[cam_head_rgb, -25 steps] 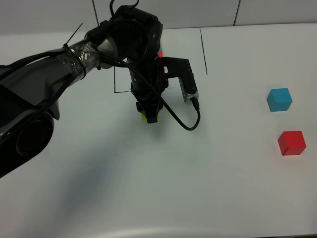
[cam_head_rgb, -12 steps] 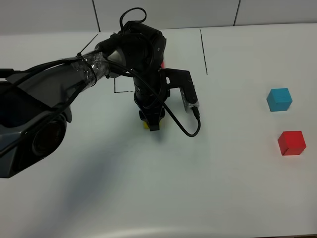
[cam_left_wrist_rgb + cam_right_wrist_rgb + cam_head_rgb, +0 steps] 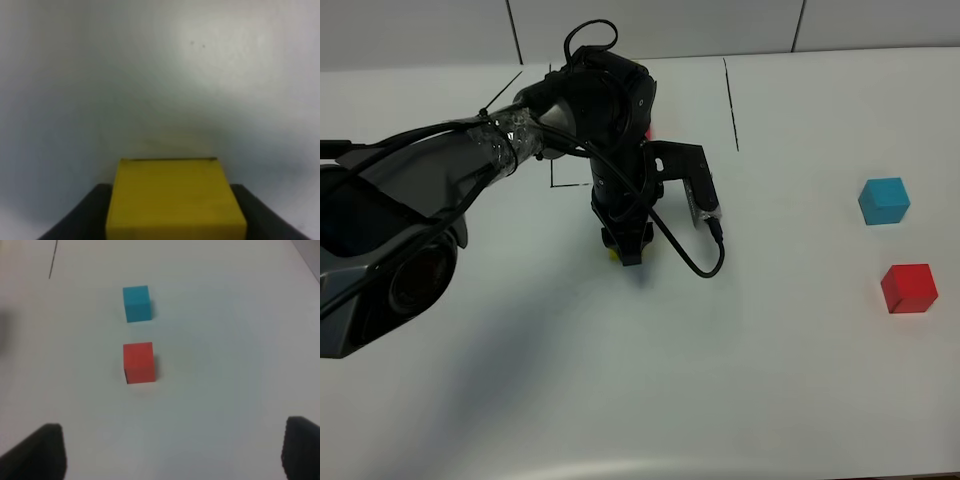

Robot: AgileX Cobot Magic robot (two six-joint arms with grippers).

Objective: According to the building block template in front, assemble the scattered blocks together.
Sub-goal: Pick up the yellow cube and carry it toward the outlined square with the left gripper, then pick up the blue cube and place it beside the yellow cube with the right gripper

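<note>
The left hand [image 3: 626, 248] straddles the yellow cube [image 3: 175, 200] on the desk [image 3: 770, 380] just before the template's black frame [image 3: 560, 185], seemingly placing it (gripping or releasing, I cannot tell), so next, I reckon, the empty, wide-open right hand [image 3: 172, 450] fetches the far-off cyan cube [image 3: 884, 200].

You look down on a matte white tabletop [image 3: 800, 380], crossed near its far edge by a thin, straight black drawn line [image 3: 731, 105]. Behind it stands a pale grey panelled wall [image 3: 660, 25] with dark seams.
</note>
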